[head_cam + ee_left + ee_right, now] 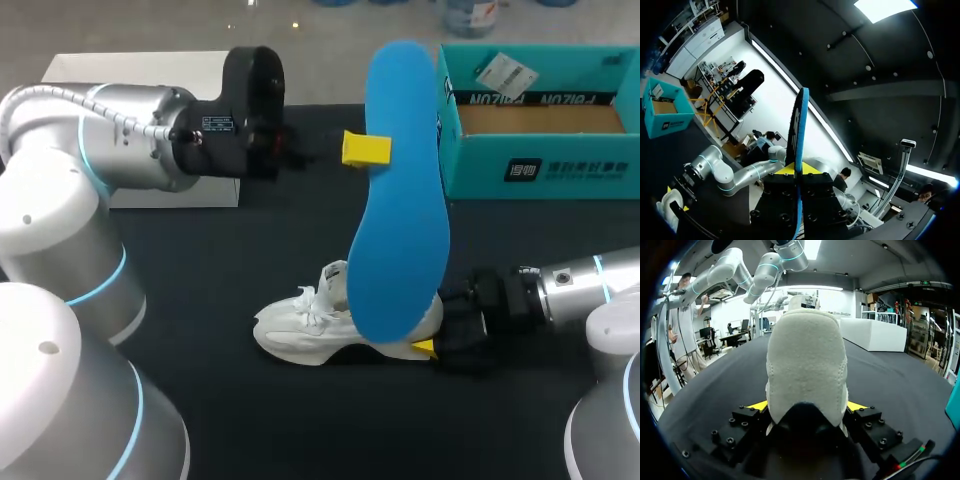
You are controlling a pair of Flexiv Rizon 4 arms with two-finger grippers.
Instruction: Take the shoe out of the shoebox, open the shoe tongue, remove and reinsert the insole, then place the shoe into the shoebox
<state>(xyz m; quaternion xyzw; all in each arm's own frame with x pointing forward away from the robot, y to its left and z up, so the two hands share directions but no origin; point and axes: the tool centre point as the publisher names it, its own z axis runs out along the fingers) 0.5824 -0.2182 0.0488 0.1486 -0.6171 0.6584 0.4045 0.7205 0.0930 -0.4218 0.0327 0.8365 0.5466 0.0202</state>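
Note:
A white sneaker [300, 325] lies on the black table, toe toward my left. My right gripper [434, 328] comes in low from the right and is shut on its heel. In the right wrist view the heel [807, 365] fills the gap in that gripper [807, 407], with a yellow tip against each side. My left gripper [372, 150] holds the blue insole [400, 200] up in the air above the shoe, one yellow tip showing at its edge. Seen from the left wrist, the insole [800, 125] stands edge-on, pinched in the gripper [799, 170]. The teal shoebox [540, 165] stands open at the back right.
A white box [130, 70] sits at the back left, partly behind my left arm. The shoebox [665, 112] and the shoe [664, 212] also show small in the left wrist view. Bare black tabletop [300, 430] lies in front of the shoe.

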